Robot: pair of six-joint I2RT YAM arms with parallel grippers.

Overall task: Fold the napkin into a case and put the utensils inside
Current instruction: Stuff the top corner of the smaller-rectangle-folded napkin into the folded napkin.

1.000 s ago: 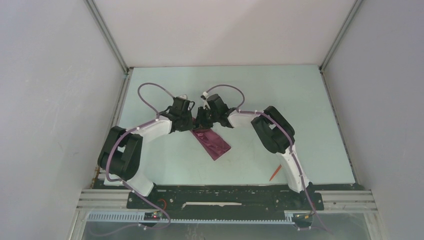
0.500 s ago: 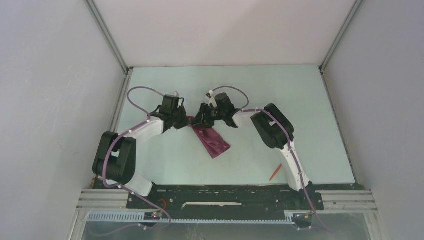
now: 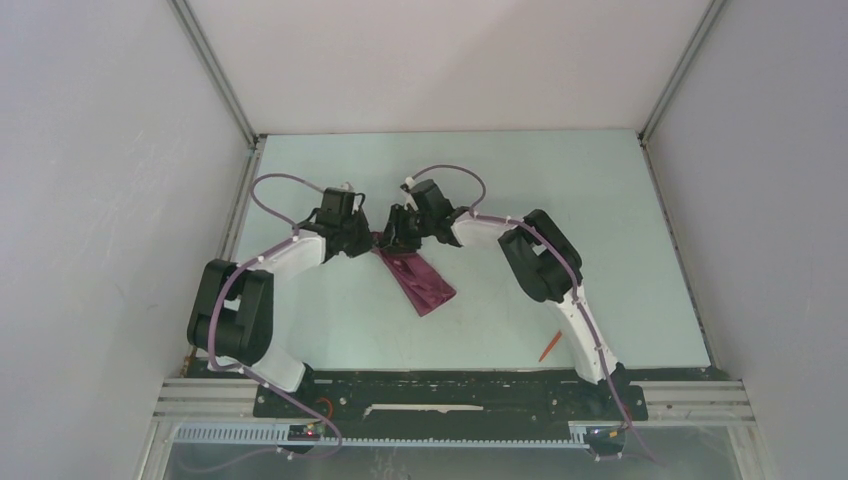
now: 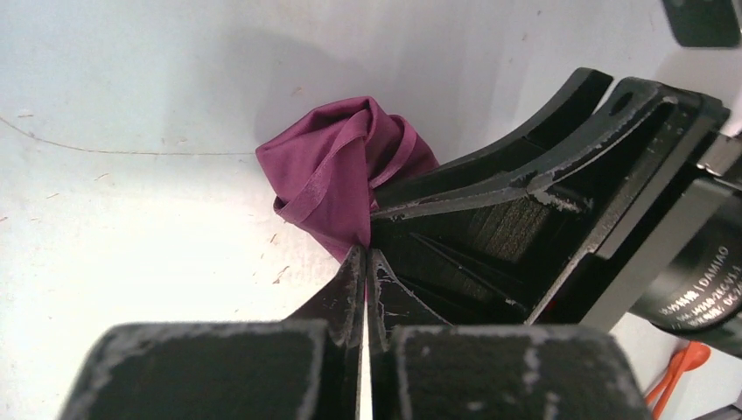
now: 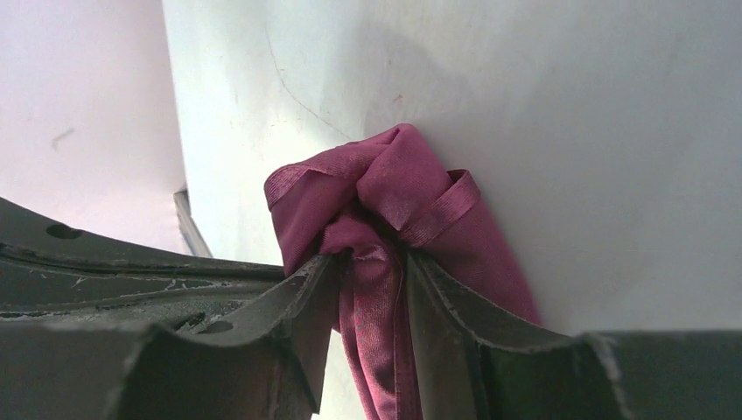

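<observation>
The napkin (image 3: 420, 285) lies folded narrow in the middle of the surface (image 3: 600, 200), its far end bunched. My left tool (image 4: 363, 254) is closed, pinching a thin edge there, and my right tool (image 5: 372, 259) grips the bunch. The cloth looks soft, light and slippery, so I judge the hemmed edges the best hold.

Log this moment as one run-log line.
left gripper: shut on plum-purple cloth napkin, far end | right gripper: shut on same bunched end | thin orange-red plastic utensil: loose on table, outside napkin
</observation>
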